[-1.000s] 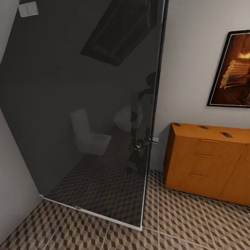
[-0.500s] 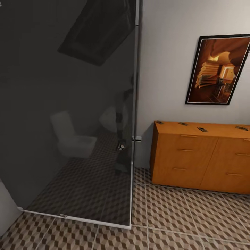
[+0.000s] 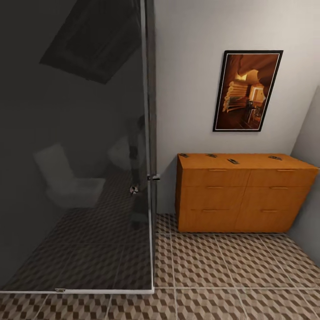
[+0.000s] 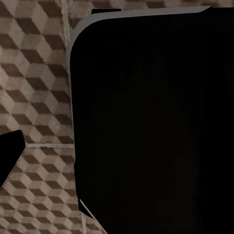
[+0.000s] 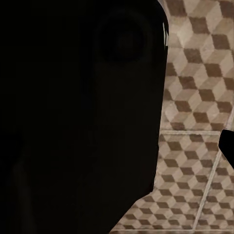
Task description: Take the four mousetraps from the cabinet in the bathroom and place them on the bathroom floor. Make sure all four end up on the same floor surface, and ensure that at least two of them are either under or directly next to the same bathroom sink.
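Mousetraps, 4 of them, are being carried on the flat top of the cabinet [image 3: 242, 195], which is being seen against the back wall under a framed picture [image 3: 246, 91]: 1 [image 3: 184, 155] at the top's left edge, 2 [image 3: 211, 155] [image 3: 233, 161] toward its middle, and 1 [image 3: 274, 158] near its right edge. Dark glass panel [image 3: 71, 146] is being shown just beside the cabinet, standing on the bathroom floor [image 3: 222, 266]. Whether either gripper is wide or narrow cannot be told; both wrist views are being blocked by dark shapes over tiles.

orange-brown cabinet [image 3: 242, 198]; brown-beige cube-patterned floor [image 3: 231, 271]; dark glass panel [image 3: 71, 146].
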Controlling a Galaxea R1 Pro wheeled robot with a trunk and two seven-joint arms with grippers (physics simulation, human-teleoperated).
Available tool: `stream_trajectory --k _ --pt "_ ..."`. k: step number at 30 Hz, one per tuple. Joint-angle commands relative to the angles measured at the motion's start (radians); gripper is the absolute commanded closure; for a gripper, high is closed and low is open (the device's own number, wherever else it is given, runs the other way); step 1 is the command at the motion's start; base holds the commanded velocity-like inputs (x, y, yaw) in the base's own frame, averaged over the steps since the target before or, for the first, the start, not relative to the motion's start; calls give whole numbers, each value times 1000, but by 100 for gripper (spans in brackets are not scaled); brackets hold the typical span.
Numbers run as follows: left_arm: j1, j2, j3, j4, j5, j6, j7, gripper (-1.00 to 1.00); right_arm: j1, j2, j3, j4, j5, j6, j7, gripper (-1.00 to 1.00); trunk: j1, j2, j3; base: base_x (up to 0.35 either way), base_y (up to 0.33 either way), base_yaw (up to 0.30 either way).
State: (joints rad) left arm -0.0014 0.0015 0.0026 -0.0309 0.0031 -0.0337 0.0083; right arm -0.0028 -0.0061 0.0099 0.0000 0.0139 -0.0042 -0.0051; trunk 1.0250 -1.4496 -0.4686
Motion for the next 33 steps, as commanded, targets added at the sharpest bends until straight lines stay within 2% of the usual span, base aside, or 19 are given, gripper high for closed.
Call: stream_trajectory --k 1,33 --pt "0 0 0 1 0 -3 1 -100 0 0 1 0 1 0 -1 -100 0 0 0 0 0 -284" --pt "0 0 2 0 0 -5 0 -100 0 0 1 0 1 0 -4 -100 0 0 14 0 0 -272"
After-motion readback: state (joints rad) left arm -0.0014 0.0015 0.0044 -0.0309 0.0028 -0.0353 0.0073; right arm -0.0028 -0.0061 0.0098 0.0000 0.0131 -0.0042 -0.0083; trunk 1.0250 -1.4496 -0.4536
